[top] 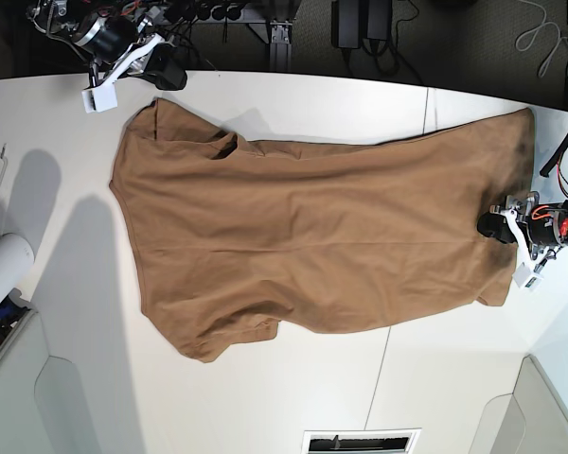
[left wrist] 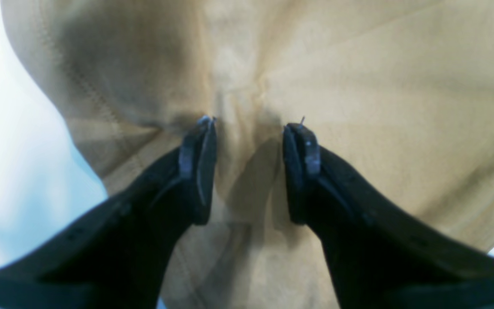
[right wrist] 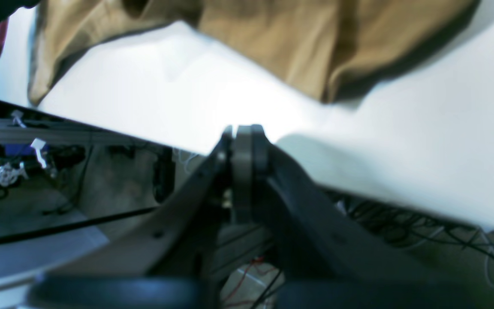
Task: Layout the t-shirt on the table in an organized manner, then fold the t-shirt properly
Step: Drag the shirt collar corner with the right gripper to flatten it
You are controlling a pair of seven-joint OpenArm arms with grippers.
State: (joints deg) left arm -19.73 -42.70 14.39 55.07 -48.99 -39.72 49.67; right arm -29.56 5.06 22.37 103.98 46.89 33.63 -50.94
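The tan-brown t-shirt [top: 303,236] lies spread lengthwise across the white table [top: 293,104], with wrinkles and one corner folded near the top left. My left gripper [top: 492,227] hovers above the shirt's right end. In the left wrist view its jaws [left wrist: 251,124] stand open, tips above the t-shirt [left wrist: 358,86], with a low ridge of cloth between them. My right gripper [top: 168,74] is above the table's far left edge beside the shirt's corner. In the right wrist view it [right wrist: 245,128] is shut on nothing, with the t-shirt [right wrist: 294,38] beyond it on the table [right wrist: 401,150].
Light grey moulded panels [top: 47,397] fill the near corners. A white cylinder [top: 0,265] lies at the left edge. A thin dark seam [top: 426,109] crosses the tabletop. Cables and gear [right wrist: 423,240] hang below the table edge near the right gripper.
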